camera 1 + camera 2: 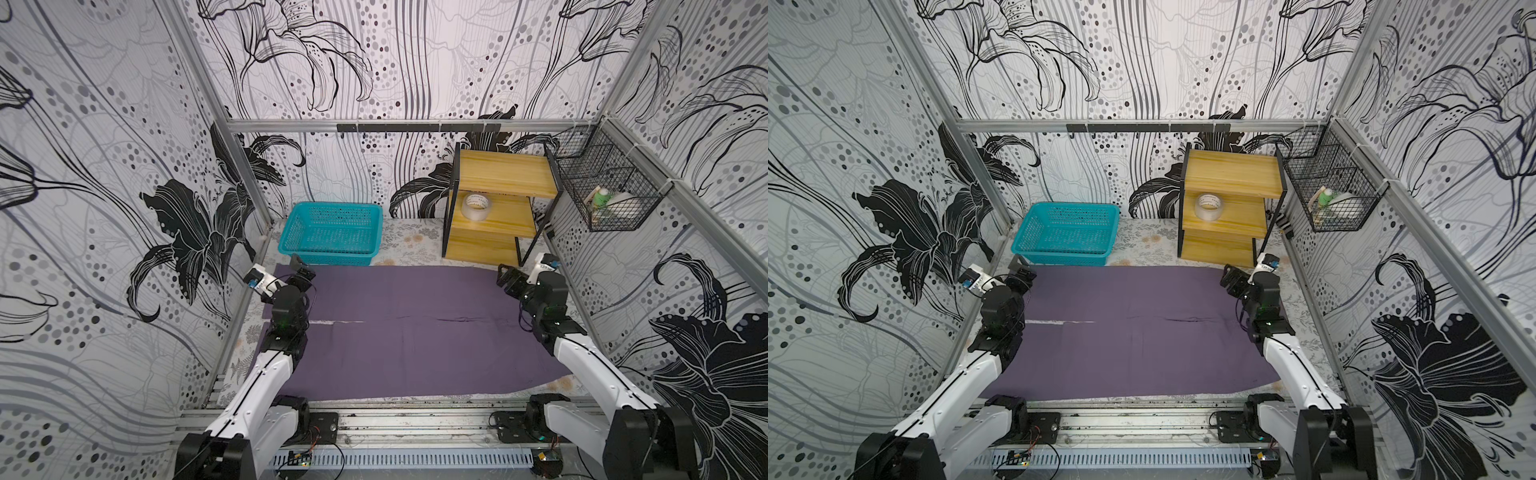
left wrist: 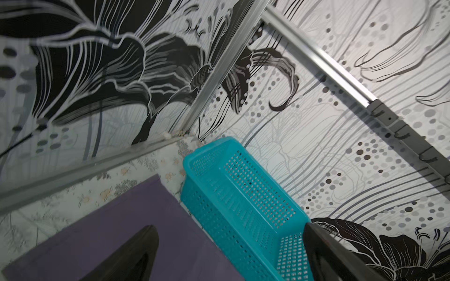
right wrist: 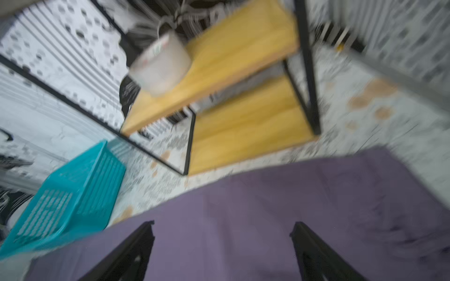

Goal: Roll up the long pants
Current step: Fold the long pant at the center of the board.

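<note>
A floral-patterned tabletop [image 1: 409, 243] is carrying the long pants [image 1: 415, 336], which are lying flat across its near half, the two legs side by side with a thin gap showing toward the left. A teal basket [image 1: 328, 259] is sitting at the far left, just beyond the fabric's far edge. A wooden shelf unit [image 1: 505, 172] is standing at the far right, with a roll of clear tape [image 1: 476, 206] resting on its middle board.

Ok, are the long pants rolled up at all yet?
No, the long pants lie spread flat, with no rolled part visible along any edge in a top view.
</note>
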Available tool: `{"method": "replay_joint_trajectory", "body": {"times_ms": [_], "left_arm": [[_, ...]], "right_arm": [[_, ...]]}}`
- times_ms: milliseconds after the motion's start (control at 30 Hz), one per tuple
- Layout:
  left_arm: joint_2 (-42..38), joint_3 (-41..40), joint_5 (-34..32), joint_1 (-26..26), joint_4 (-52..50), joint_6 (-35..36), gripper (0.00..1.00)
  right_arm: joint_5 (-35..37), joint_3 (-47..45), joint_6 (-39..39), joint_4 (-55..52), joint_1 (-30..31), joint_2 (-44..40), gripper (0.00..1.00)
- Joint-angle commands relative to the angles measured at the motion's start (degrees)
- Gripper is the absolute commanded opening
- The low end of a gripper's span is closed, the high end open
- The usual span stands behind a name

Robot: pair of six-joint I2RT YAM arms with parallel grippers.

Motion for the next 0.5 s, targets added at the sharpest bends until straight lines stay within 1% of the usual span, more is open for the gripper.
{"method": "replay_joint_trajectory", "body": {"times_ms": [0, 100, 133, 200, 267, 367, 467], "left_arm": [[-1.08, -1.55, 3.65, -0.19, -17.47, -16.87, 0.98], [-3.81, -4.47, 5.23, -0.88, -23.21, -22.31, 1.0], [-5.05, -5.25, 5.08, -1.07, -25.18, -23.52, 0.98], [-6.84, -6.53, 4.21, -1.08, -29.13, -26.36, 0.96], [-7.77, -7.34, 2.9, -1.18, -32.2, -27.9, 0.96], [-7.64, -7.35, 2.29, -1.18, -34.87, -28.93, 0.97], [-7.49, -6.27, 0.5, -1.15, -39.14, -29.87, 0.98]], "right_arm": [[-2.52, 4.37, -1.03, -10.19, 9.9, 1.94, 0.89], [-1.0, 7.47, -3.73, -13.7, 19.98, 5.83, 0.88], [0.26, 9.11, -4.65, -15.09, 23.67, 8.26, 0.86], [4.4, 14.45, -6.04, -19.87, 30.02, 14.36, 0.86], [7.01, 21.12, -6.86, -23.87, 35.83, 22.71, 0.85], [8.56, 29.2, -7.18, -26.64, 41.49, 33.18, 0.85], [10.11, 35.86, -7.23, -29.01, 45.17, 42.65, 0.85]]}}
